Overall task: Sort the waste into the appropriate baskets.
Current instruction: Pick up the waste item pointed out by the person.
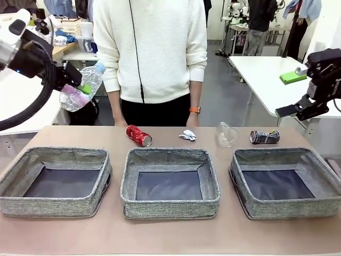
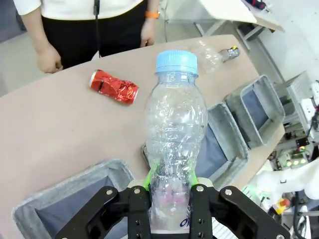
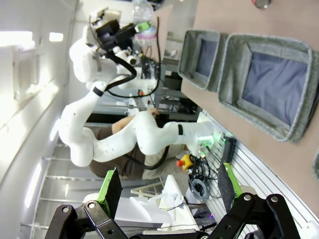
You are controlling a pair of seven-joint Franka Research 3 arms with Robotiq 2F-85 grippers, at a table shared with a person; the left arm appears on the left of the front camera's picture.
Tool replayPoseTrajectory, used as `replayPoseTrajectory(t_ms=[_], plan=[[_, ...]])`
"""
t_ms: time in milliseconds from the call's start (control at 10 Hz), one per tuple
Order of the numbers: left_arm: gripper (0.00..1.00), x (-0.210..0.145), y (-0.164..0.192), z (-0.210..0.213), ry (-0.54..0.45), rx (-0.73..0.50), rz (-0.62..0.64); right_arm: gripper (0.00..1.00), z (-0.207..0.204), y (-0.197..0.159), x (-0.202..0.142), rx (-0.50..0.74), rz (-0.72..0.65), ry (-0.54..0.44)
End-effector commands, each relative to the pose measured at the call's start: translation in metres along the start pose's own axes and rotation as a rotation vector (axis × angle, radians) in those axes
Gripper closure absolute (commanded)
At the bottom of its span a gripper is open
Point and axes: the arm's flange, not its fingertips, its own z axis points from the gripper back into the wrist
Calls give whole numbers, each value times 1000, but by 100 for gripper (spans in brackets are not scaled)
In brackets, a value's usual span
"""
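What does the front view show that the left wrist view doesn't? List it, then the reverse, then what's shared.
Front view: the right gripper, open, raised at picture right, and the small white paper wad. Left wrist view: the blue cap up close. Both: the left gripper shut on the clear bottle, the red can, the dark blue can, the baskets.

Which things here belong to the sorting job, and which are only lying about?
Job: capped bottle in the left gripper, red can, paper wad, clear label-less bottle, dark blue can, three baskets.
Lying about: clutter on the table at the back left.
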Motion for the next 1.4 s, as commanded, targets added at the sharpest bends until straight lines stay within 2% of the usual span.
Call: replayPoseTrajectory(t_ms=[0, 100, 200, 300, 500, 700, 900, 1100, 1300], plan=[[78, 0, -12, -9, 244, 157, 142, 0, -2, 1, 3, 24, 13, -7], [78, 16, -49, -2, 206, 230, 338, 0, -2, 1, 3, 24, 13, -7], [78, 24, -89, 9, 192, 276, 349, 0, -2, 1, 3, 24, 13, -7], [78, 29, -129, 13, 174, 347, 415, 0, -2, 1, 3, 24, 13, -7], [78, 29, -199, 7, 192, 481, 474, 0, -2, 1, 3, 24, 13, -7], [78, 36, -267, -7, 233, 522, 388, 0, -2, 1, 3, 24, 13, -7], [78, 45, -313, -18, 227, 528, 250, 0, -2, 1, 3, 24, 13, -7], [78, 56, -333, -24, 239, 536, 193, 0, -2, 1, 3, 24, 13, -7], [78, 68, -338, -30, 289, 475, 225, 0, -2, 1, 3, 24, 13, -7]])
